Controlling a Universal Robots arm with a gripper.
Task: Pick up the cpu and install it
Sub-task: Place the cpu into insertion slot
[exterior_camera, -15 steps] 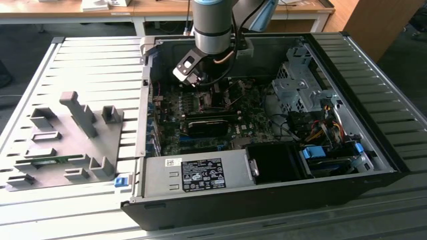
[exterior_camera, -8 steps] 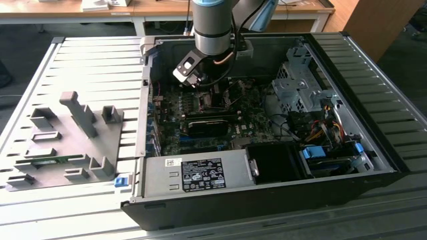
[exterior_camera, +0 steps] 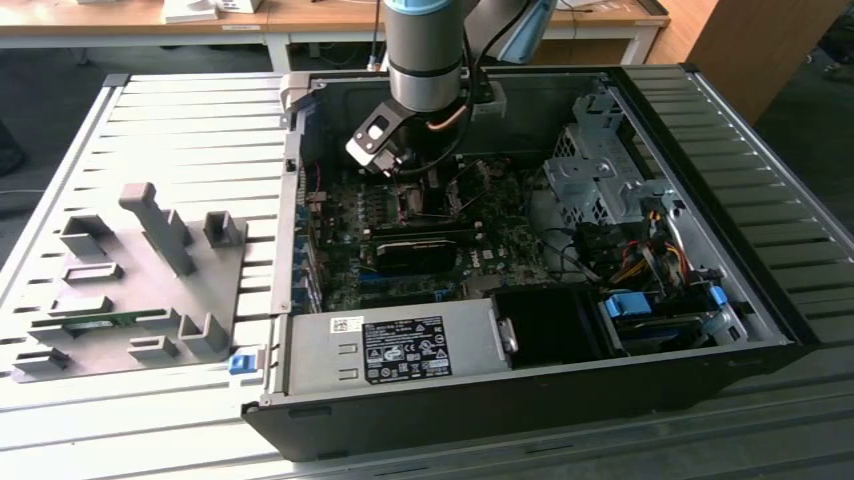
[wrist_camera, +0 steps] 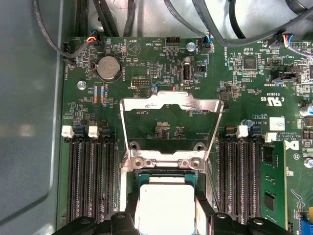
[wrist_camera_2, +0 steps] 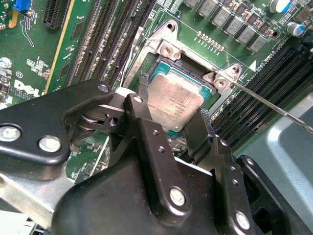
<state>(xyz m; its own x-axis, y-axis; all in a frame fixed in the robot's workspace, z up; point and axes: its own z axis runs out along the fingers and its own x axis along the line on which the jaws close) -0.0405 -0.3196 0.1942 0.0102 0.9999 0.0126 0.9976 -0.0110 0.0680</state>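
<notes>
Item: my pincer point(wrist_camera_2: 170, 113), narrowed onto opposite edges of the cpu point(wrist_camera_2: 173, 98). Chip sits at the open socket point(wrist_camera_2: 167, 49); retention plate point(wrist_camera: 171, 104) is raised.

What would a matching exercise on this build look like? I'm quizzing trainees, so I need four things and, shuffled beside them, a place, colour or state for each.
Things:
1. cpu
2. load plate
3. coin cell
4. fixture blocks

Descriptions:
a. swung open
b. grey, outside the case
c. round, on the board
d. at the socket, by the gripper

Pairs: 1-d, 2-a, 3-c, 4-b
</notes>
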